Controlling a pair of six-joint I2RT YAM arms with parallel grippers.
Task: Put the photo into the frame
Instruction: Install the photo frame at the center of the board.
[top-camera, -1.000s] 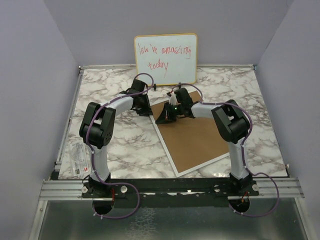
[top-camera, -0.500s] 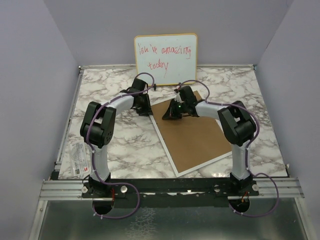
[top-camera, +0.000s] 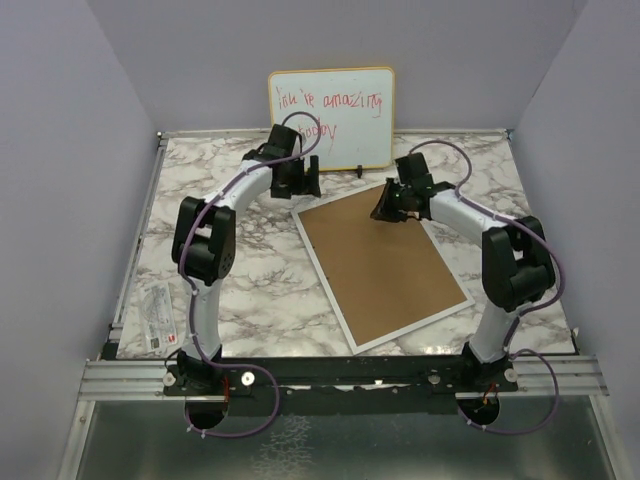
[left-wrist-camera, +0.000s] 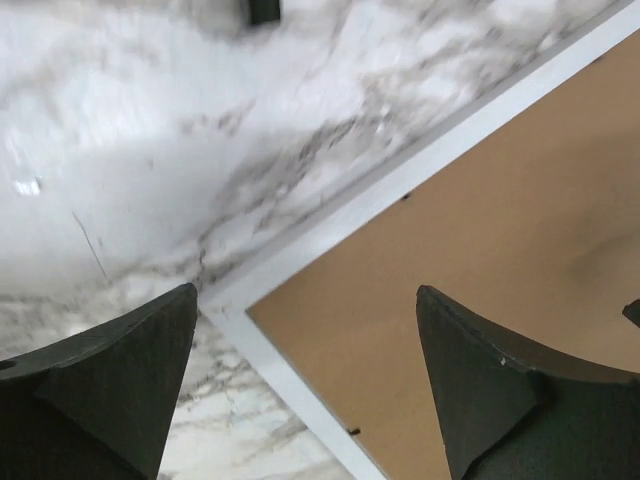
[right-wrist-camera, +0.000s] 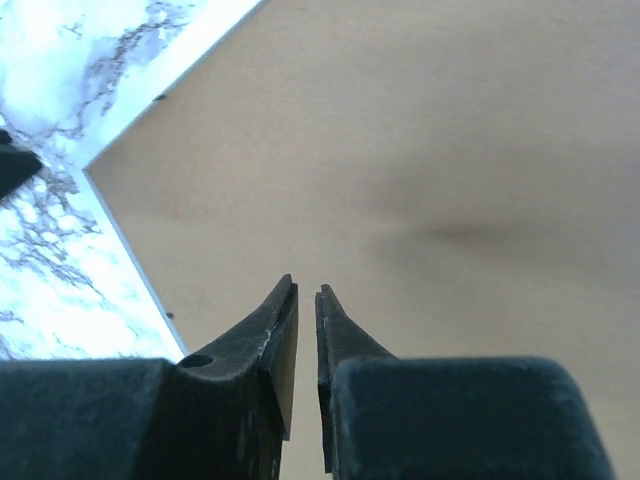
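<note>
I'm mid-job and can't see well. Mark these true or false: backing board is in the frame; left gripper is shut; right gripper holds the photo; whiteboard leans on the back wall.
1. The brown backing board lies inside the white-rimmed rectangular frame on the marble table. True.
2. The left gripper is shut. False: its jaws stand wide apart above a frame corner.
3. The right gripper holds the photo. False: nothing sits between its fingers, and no photo shows.
4. The wood-edged whiteboard with red handwriting leans against the back wall. True.
</note>
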